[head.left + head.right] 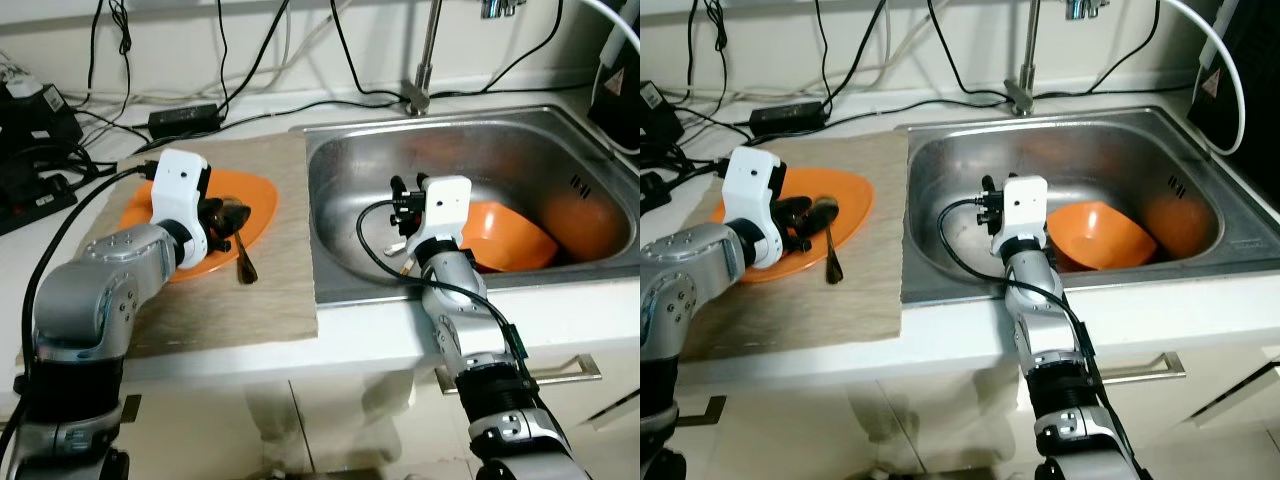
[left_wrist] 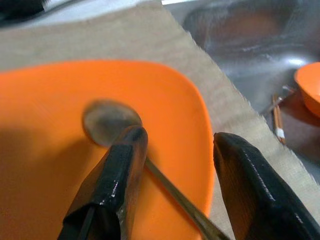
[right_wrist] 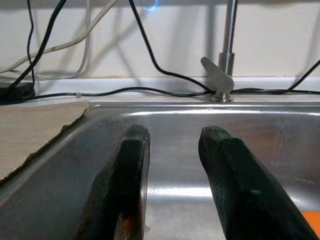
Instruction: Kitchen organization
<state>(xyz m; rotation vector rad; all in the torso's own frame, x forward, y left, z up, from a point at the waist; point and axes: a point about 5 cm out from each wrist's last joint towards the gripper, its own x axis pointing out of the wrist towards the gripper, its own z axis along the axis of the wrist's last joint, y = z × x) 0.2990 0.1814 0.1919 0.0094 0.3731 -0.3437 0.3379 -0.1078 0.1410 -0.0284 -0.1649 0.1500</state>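
One spoon [image 2: 112, 120] rests on orange plate [image 1: 262, 205] atop mat; left gripper [image 2: 172, 187] hovers over it, fingers apart, empty. Right gripper [image 3: 170, 180], fingers apart, over sink [image 1: 350, 170]; orange bowl [image 1: 505, 235] and chopsticks [image 2: 277, 117] inside await sorting.

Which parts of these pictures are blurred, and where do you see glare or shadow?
Left wrist view: spoon bowl and far sink soft, shadow on the orange plate. Right wrist view: near fingers blurred, glare on steel. Eye views: sharp, orange bowl reflected in the sink wall.

The right gripper [image 3: 172, 145], jaws apart, hangs above the sink [image 3: 200, 125], facing the faucet [image 3: 225, 65].
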